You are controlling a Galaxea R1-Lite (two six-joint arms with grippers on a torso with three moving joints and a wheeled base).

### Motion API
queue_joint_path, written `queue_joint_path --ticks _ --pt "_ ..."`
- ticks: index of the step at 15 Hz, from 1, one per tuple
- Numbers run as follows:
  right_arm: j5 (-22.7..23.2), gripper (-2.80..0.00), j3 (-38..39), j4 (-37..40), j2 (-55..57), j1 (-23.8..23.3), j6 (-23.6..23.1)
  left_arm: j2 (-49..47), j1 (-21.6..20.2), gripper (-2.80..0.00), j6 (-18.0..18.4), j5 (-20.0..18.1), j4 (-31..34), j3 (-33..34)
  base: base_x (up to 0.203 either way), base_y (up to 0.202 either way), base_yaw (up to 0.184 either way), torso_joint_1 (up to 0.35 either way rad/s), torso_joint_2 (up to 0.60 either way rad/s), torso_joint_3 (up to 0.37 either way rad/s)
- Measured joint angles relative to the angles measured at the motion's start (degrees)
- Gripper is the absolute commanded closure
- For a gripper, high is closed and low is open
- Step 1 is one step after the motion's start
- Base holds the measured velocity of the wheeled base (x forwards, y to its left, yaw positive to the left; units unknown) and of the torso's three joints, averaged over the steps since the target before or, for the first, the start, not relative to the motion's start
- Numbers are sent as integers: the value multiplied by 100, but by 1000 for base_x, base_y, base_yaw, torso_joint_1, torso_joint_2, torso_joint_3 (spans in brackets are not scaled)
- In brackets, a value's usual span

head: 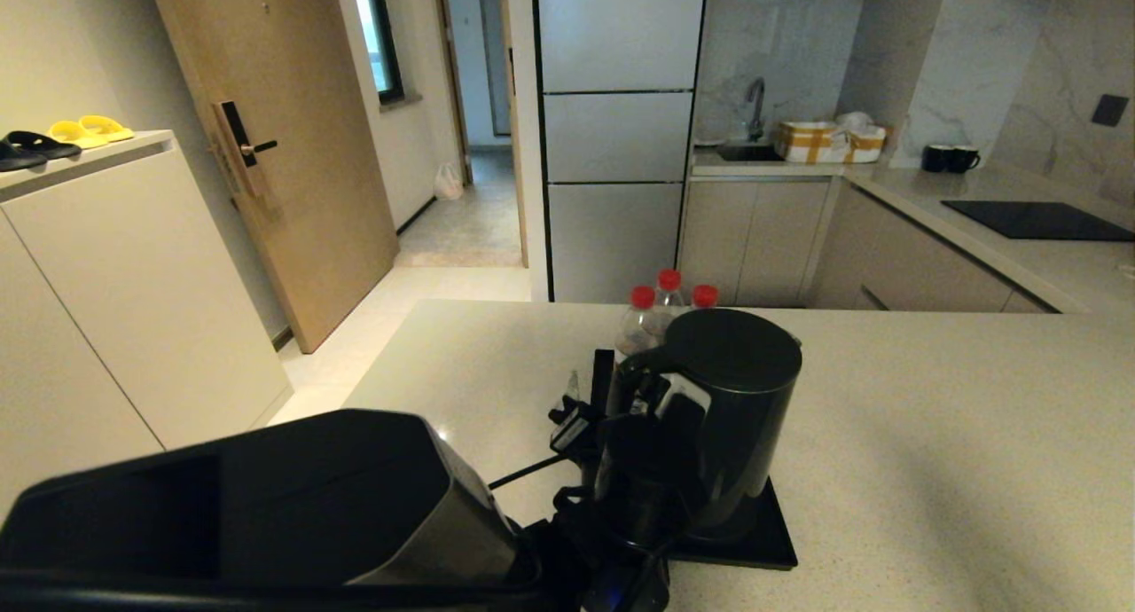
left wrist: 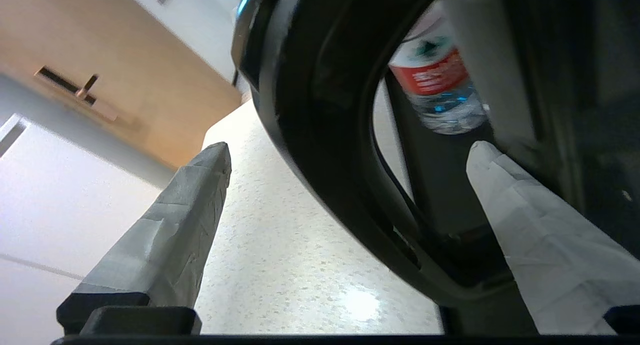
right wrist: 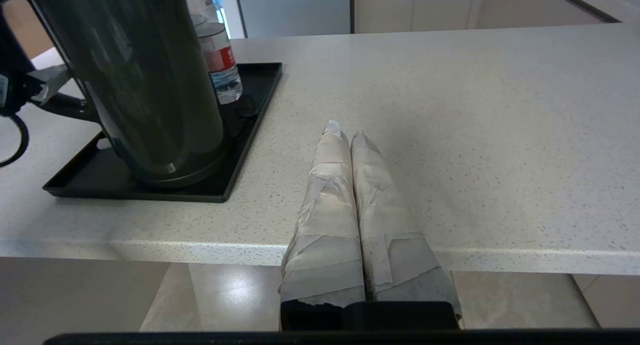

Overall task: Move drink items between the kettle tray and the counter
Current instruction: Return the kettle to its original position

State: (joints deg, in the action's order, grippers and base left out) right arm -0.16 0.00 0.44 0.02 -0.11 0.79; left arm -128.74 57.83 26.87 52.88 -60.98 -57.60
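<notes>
The tall glossy black kettle [head: 731, 408] stands on the flat black kettle tray [head: 763, 541] on the beige speckled counter [head: 940, 435]. My left gripper [left wrist: 350, 150] is open and straddles the kettle's loop handle [left wrist: 320, 150]. One taped finger [left wrist: 185, 210] is outside the loop and the other finger [left wrist: 525, 220] is inside it, beside the kettle body. My right gripper [right wrist: 345, 132] is shut and empty, hovering low over the counter's front edge, to the right of the kettle [right wrist: 135, 80] and the tray [right wrist: 245, 135].
Three red-capped water bottles [head: 668, 297] stand on the tray behind the kettle; one bottle [right wrist: 220, 60] shows in the right wrist view. A black cord [head: 523, 474] runs left of the tray. Bare counter [right wrist: 450, 110] spreads right. Far right lie a cooktop panel [head: 1037, 220] and mugs [head: 949, 158].
</notes>
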Motion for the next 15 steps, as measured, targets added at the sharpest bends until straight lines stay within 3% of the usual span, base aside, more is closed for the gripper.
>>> queue_joint_path --ticks 15 --pt "0 0 0 0 0 0 -2 889 628 -280 -38 363 19 971 0 0 0 0 0 0"
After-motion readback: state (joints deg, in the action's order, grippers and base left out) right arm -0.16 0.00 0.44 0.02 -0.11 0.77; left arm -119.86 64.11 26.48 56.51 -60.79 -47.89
